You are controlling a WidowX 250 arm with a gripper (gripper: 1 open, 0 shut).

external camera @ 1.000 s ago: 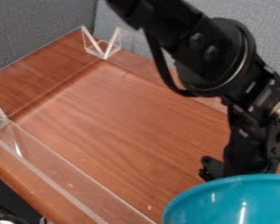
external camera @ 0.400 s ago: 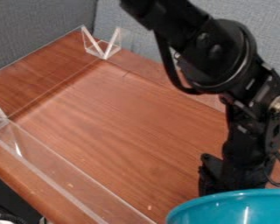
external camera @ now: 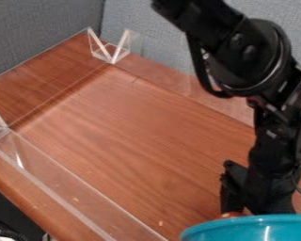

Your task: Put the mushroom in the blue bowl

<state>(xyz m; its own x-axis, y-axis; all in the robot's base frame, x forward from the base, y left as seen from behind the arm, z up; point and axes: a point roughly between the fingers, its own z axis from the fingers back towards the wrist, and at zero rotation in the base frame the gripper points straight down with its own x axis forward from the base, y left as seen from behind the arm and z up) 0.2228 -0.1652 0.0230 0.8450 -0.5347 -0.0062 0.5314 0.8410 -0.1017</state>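
Note:
The blue bowl [external camera: 247,230] shows only as its teal rim and a strip of its inside at the bottom right edge of the camera view. My gripper [external camera: 260,191], black on a bulky black arm, hangs just behind and above that rim. Its dark fingers [external camera: 231,186] look spread apart, and I see nothing between them. The mushroom's top just peeks above the rim; I cannot see into the bowl's bottom.
A brown wooden tabletop [external camera: 116,122] fills the left and middle. Clear acrylic walls [external camera: 53,61] run along its back-left and front-left [external camera: 65,188] edges. The arm's large black joint [external camera: 241,47] looms over the right side.
The bowl's visible part has shrunk toward the bottom edge of the view. The arm's upper joints have swung right, and the gripper sits slightly higher and further right.

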